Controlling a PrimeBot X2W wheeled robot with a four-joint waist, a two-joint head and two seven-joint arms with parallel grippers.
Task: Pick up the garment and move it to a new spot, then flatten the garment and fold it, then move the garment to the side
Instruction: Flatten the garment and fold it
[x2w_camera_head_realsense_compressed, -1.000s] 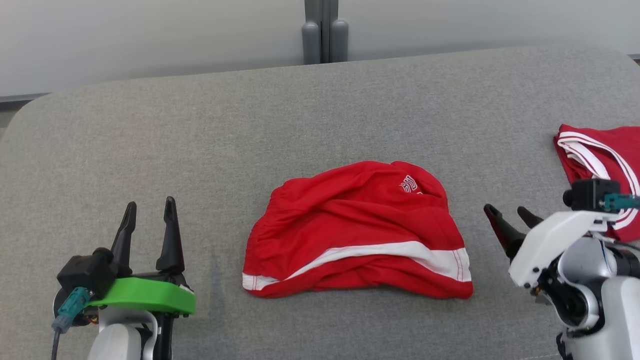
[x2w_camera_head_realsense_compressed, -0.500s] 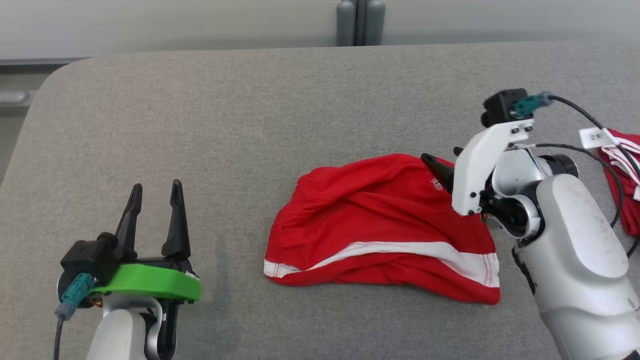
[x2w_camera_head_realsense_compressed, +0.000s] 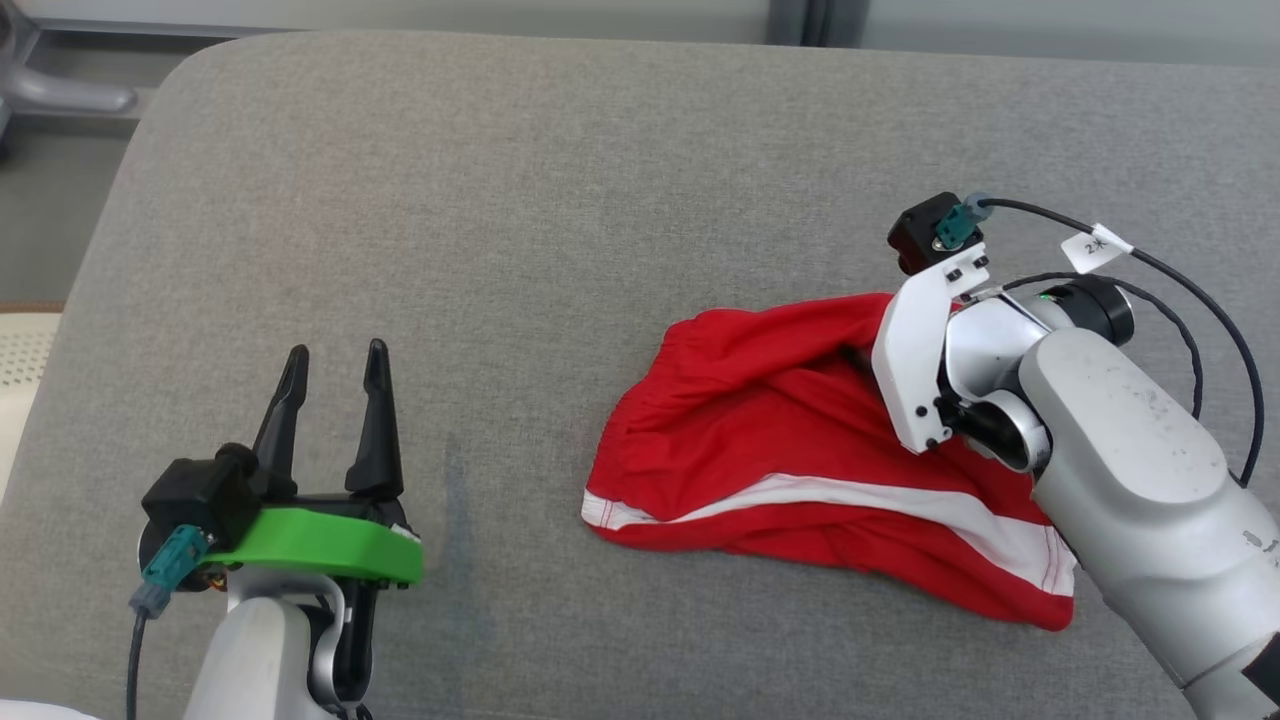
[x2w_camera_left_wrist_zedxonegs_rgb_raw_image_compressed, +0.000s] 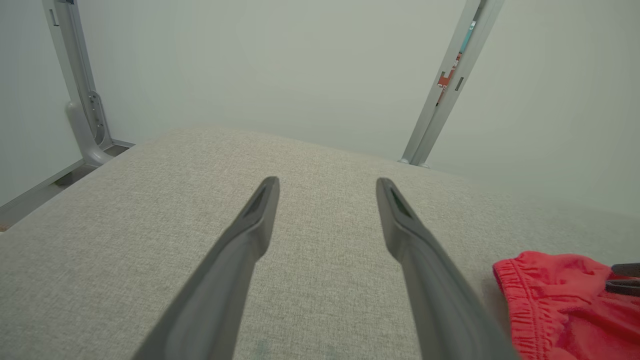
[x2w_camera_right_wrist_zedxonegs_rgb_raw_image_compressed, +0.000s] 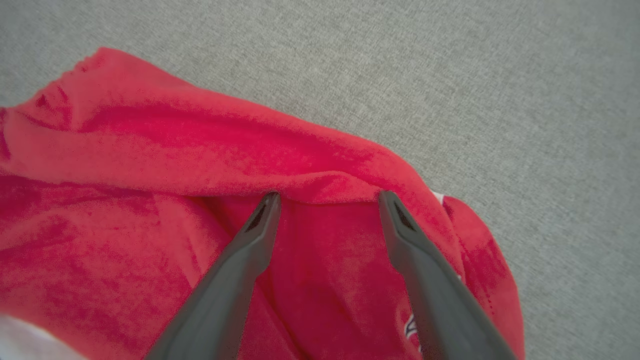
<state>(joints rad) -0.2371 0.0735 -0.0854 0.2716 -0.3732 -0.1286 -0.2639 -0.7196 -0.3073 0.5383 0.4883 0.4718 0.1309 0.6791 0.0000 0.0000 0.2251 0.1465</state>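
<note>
The garment (x2w_camera_head_realsense_compressed: 770, 440) is a pair of red shorts with a white stripe, lying crumpled on the grey cushioned surface (x2w_camera_head_realsense_compressed: 500, 200) right of centre. My right gripper (x2w_camera_right_wrist_zedxonegs_rgb_raw_image_compressed: 327, 199) stands open, pointing down at the garment's far right part, both fingertips above a raised red fold. In the head view its white wrist mount (x2w_camera_head_realsense_compressed: 910, 370) covers the fingers. My left gripper (x2w_camera_head_realsense_compressed: 335, 362) is open and holds nothing, well above bare grey fabric well to the left of the garment. The left wrist view shows the garment's elastic waistband (x2w_camera_left_wrist_zedxonegs_rgb_raw_image_compressed: 545, 300) at lower right.
The surface's rounded left edge (x2w_camera_head_realsense_compressed: 120, 230) drops to the floor, with a pale perforated object (x2w_camera_head_realsense_compressed: 25, 350) beside it. Grey metal posts (x2w_camera_left_wrist_zedxonegs_rgb_raw_image_compressed: 440, 100) stand against the wall behind. A black cable with a white tag (x2w_camera_head_realsense_compressed: 1095, 245) loops off my right wrist.
The head camera has turned and tipped down, shifting the whole picture. My right arm came up from the lower right and now sits over the garment's far right part. The left gripper has stayed put.
</note>
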